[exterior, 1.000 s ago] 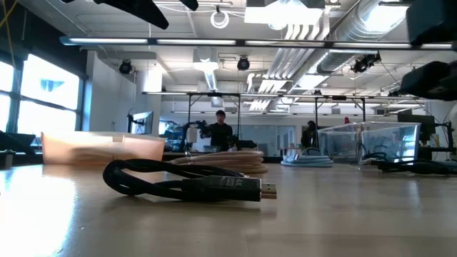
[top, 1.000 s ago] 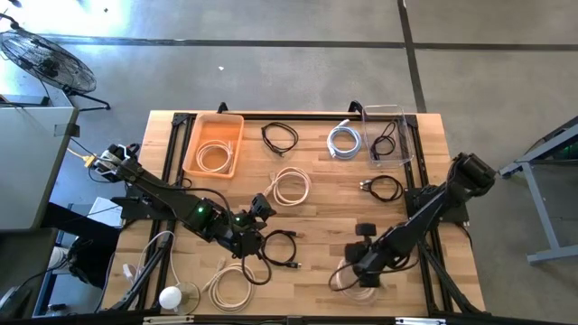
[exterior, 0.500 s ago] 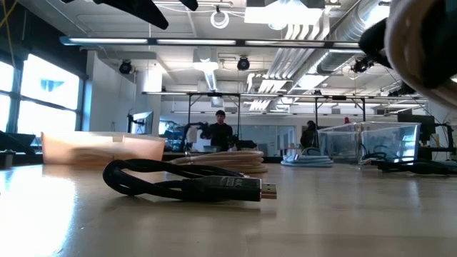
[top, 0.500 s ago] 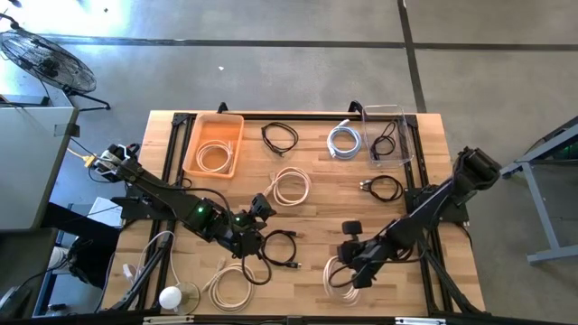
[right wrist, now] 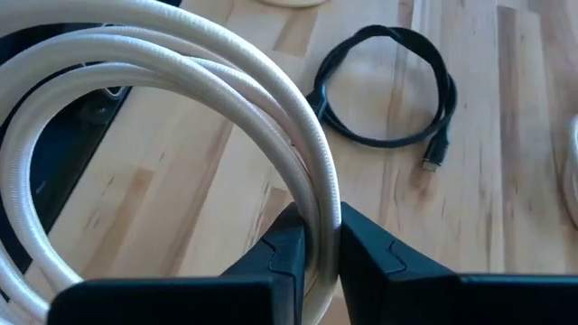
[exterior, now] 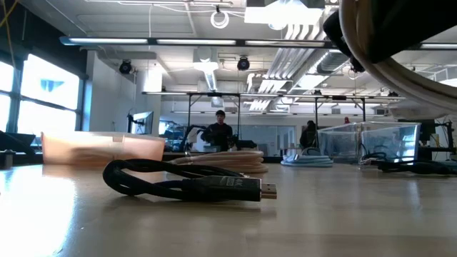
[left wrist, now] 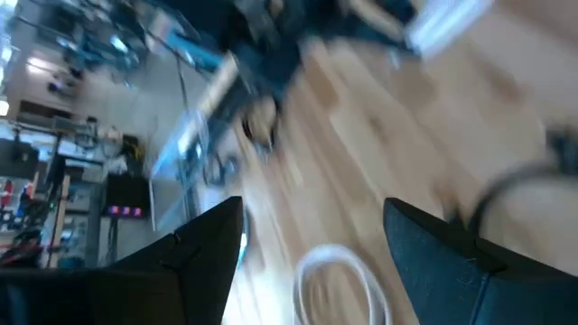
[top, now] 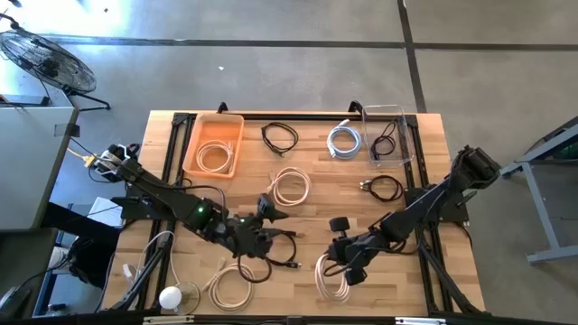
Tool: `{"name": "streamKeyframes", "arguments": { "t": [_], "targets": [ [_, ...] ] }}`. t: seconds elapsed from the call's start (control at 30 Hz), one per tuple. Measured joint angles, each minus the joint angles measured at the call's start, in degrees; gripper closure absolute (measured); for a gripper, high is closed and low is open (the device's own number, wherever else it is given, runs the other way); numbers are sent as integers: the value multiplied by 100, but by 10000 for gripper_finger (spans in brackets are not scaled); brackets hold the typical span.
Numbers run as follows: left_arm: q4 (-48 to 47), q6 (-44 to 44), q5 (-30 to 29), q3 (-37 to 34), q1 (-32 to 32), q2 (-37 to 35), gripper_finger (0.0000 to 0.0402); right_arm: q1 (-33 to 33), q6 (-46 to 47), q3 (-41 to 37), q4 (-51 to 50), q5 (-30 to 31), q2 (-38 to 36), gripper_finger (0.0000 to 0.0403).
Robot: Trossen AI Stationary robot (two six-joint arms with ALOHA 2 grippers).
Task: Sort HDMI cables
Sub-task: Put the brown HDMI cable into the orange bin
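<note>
My right gripper [top: 341,267] is near the table's front middle, shut on a cream HDMI cable coil [top: 331,280], which also shows large in the right wrist view [right wrist: 181,99] and at the low view's upper right [exterior: 410,68]. My left gripper [top: 271,214] stands open above a black cable [top: 282,247] and holds nothing. Its two fingers are apart in the left wrist view [left wrist: 316,253]. Other cables lie flat on the table: a cream one [top: 291,187], a light blue one [top: 343,140], two black ones [top: 280,137] [top: 386,188], and a cream one at the front [top: 230,287]. My right gripper pinches several strands of the cream coil at one spot on its loop [right wrist: 318,212] between its two fingers [right wrist: 370,248]. The fingers slant downward and lie across the strands. The coil hangs from the fingers as an open loop, and in the low view it is off the table.
An orange bin [top: 194,149] at the back left holds a cream cable. A clear bin [top: 402,149] at the back right holds a black one. A white round thing [top: 171,296] sits at the front left corner. People stand in the room beyond [exterior: 218,128].
My right gripper has carried the cream coil toward the table's left and upward, rolling and tipping less steeply; the coil has come off the table and now hangs. My left gripper has tipped upward and risen a little, staying open.
</note>
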Motion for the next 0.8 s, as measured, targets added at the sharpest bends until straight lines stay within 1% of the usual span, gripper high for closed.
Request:
{"name": "streamKeyframes", "arguments": {
  "t": [0.1,0.17,0.23,0.37,0.43,0.53,0.6,0.67,0.8],
  "targets": [
    [427,4,219,0,-2,-2,140,-8,-125,0,130,-80,0,361],
    [507,-20,355,0,-2,-2,140,-8,-235,0,323,-126,0,365],
    [574,-126,644,0,-2,-2,140,-8,-420,1,618,-216,0,371],
    [923,-264,1504,0,0,-2,140,-66,-920,4,1382,-515,-2,372],
    [1228,-262,2030,0,0,-2,140,-129,-1182,7,1760,-788,-4,368],
    [1647,-152,2788,0,-1,-2,140,-232,-1500,9,2302,-1112,-5,365],
    [1875,-44,3119,2,-2,-2,140,-280,-1660,9,2541,-1176,-11,366],
    [1954,129,3189,4,-2,-2,140,-329,-1779,11,2619,-1215,-11,370],
    [1946,707,2900,4,-2,-2,140,-416,-1838,11,2577,-1241,-11,371]
  ]
}}
